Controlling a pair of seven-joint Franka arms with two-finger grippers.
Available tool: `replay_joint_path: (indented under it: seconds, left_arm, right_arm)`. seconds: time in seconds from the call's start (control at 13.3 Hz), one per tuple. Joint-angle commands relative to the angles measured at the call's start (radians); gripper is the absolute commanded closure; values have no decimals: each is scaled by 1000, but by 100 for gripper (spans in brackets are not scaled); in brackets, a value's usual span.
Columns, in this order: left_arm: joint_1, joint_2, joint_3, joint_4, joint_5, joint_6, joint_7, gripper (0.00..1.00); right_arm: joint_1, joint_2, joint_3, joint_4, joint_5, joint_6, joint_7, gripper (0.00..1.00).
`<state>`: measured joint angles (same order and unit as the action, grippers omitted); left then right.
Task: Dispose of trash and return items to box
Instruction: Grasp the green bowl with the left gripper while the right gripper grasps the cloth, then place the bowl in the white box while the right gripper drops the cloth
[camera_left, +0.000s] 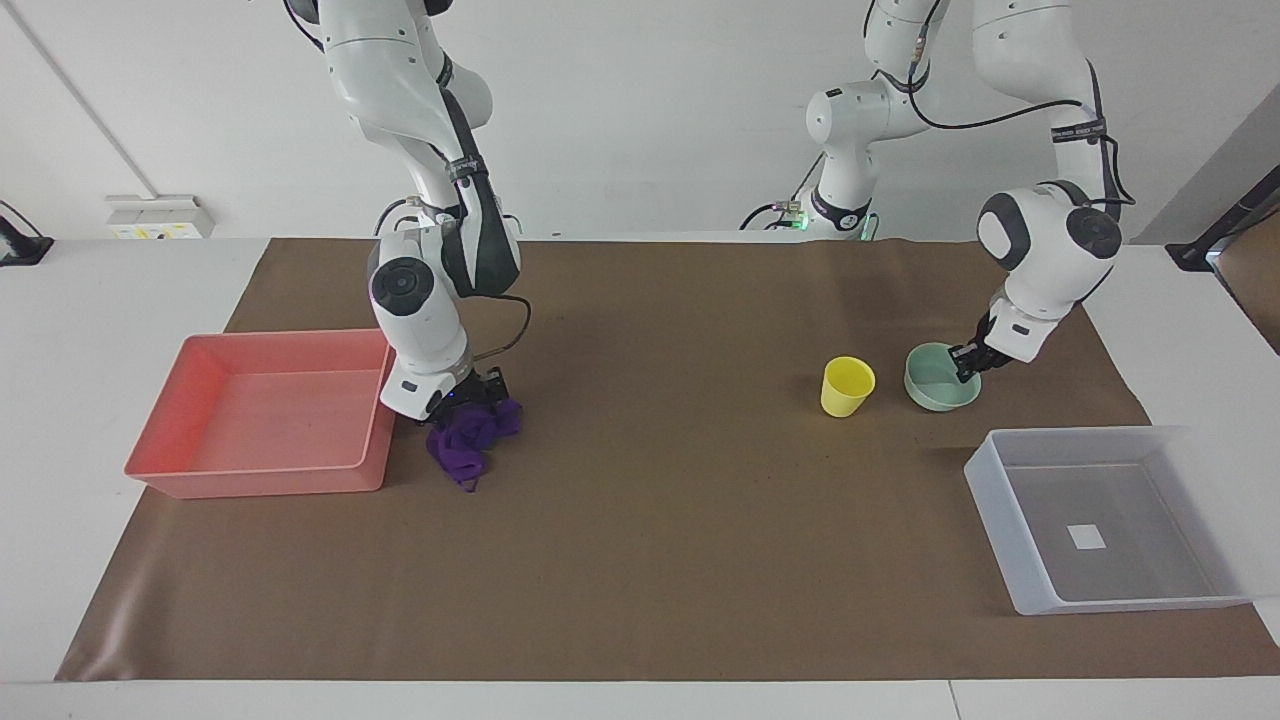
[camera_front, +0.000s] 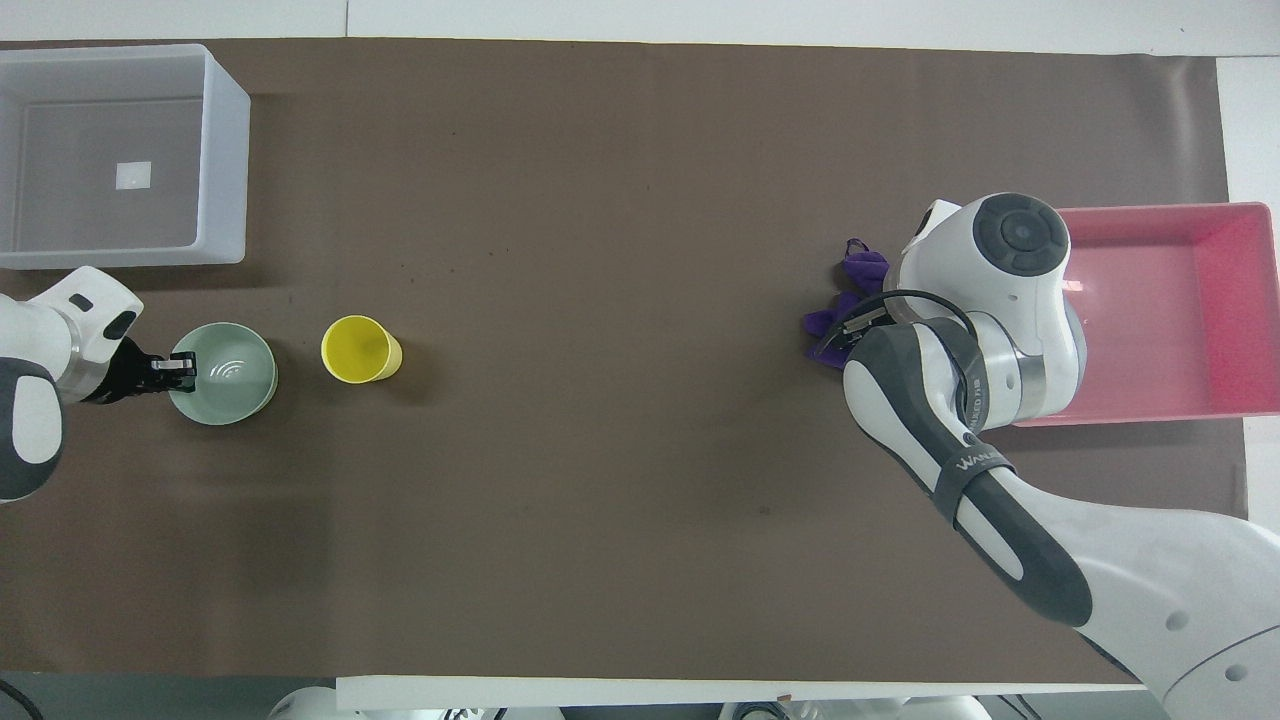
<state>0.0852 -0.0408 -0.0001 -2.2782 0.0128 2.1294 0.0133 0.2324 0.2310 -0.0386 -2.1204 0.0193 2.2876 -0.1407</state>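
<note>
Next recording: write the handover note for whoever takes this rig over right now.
Right gripper: down on the purple cloth wad, beside the pink tray; grip unconfirmed.
Left gripper: at the rim of the mint-green bowl; grip unconfirmed.
Yellow cup: upright on the mat beside the bowl.
Grey-white bin: at the left arm's end, holding only a white square.
Done: nothing placed.
Left: cloth into the tray, by my reading; bowl and cup into the bin.
</note>
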Motion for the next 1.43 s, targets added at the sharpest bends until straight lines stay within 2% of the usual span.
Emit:
replay_joint_path:
  seconds: [0.0, 0.15, 0.23, 0.38, 0.53, 0.75, 0.98, 1.28, 1.35]
  left_arm:
    - [-4, -83, -5, 144, 10, -231, -19, 100]
    - [-9, -35, -8, 274, 1, -305, -21, 100]
    - [-10, -7, -6, 307, 1, -278, -21, 100]
    - [10, 135, 5, 452, -33, -241, -21, 100]
    - [56, 304, 5, 683, -103, -252, -22, 100]
    - [59, 470, 6, 879, -162, -249, -22, 100]
    - [76, 538, 6, 887, -165, -182, -22, 100]
    - [85, 594, 6, 884, -163, -119, -24, 100]
    - [87, 611, 6, 882, -163, -56, -24, 100]
  right_arm:
    - [-2, -13, 0, -9, 7, -3, 0, 85]
    - [-2, -33, 0, 11, 7, -32, -2, 100]
    - [-4, -53, 0, 54, 5, -96, -2, 100]
    - [-16, -74, -1, 166, -1, -253, -2, 100]
    - [-21, -91, -10, 264, -9, -370, -7, 100]
    - [-68, -130, -13, 378, -18, -523, -11, 100]
    - [-155, -206, -12, 375, -70, -576, -31, 100]
    - [-359, -235, -12, 314, -85, -571, -264, 99]
    - [-410, -248, -12, 280, -85, -557, -290, 99]
